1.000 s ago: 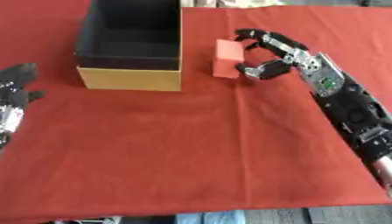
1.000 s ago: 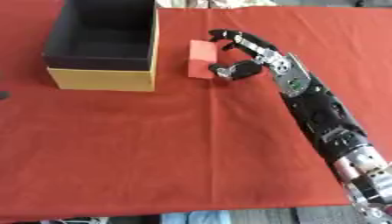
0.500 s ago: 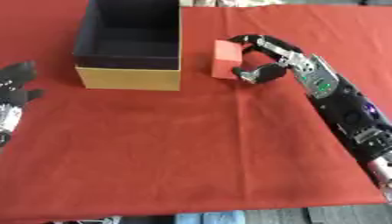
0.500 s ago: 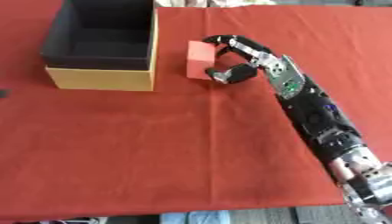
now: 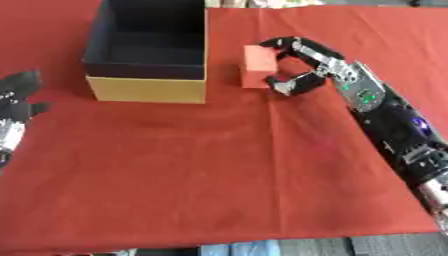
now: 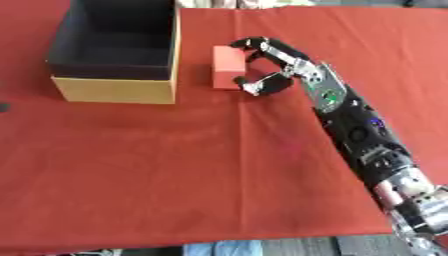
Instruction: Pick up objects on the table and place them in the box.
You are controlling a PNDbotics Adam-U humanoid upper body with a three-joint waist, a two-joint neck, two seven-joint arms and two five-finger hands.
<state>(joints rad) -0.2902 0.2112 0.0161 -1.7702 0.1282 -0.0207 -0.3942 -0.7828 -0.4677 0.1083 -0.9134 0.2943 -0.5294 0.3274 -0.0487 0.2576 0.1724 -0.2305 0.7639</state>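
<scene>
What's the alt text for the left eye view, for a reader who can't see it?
The robot's right hand curls its fingers around a red block on a red tablecloth, just right of an open box with tan sides and a dark, empty interior. The left hand rests open at the left edge.

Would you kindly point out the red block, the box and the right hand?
red block (image 5: 257, 70): left eye view, its front face.
box (image 5: 146, 90): left eye view, its yellow front wall.
right hand (image 6: 289, 65): right eye view, its palm.
</scene>
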